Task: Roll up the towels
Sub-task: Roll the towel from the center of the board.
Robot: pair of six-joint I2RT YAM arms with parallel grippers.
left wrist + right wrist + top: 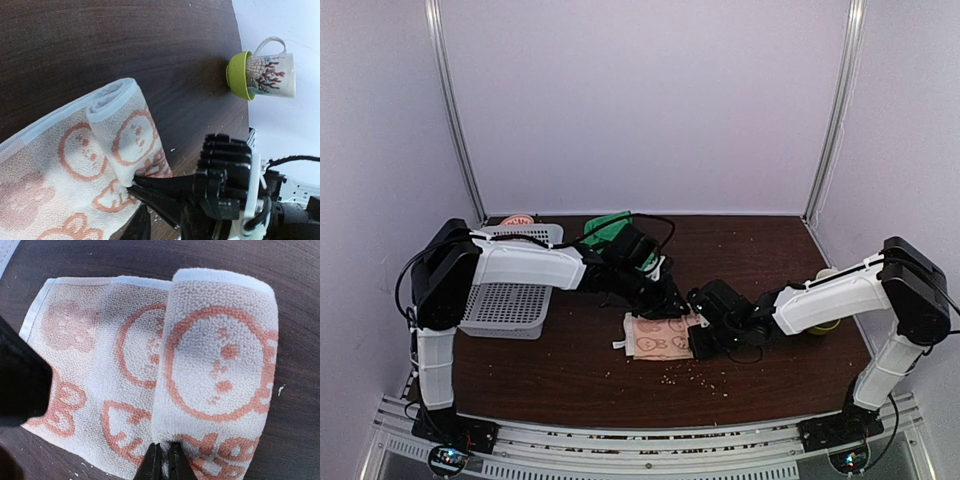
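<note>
— Dark brown table, pale walls round it. Which containers do you log?
— Three that I can see. White perforated basket on the left side, its holed floor showing. Far right, a patterned mug sits in a small green bowl; I can't see inside the mug.
— Towels?
— Green towel is bunched at the back, just beside the basket's far corner; in it or not, I can't tell. Printed towel lies mid-table, its right end rolled into a tube, the rest flat.
— Fingers?
— Right gripper: tips almost together at the roll's near end; whether cloth is caught between them I can't tell. Left gripper sits at that towel's far right corner; its opening I can't make out.
</note>
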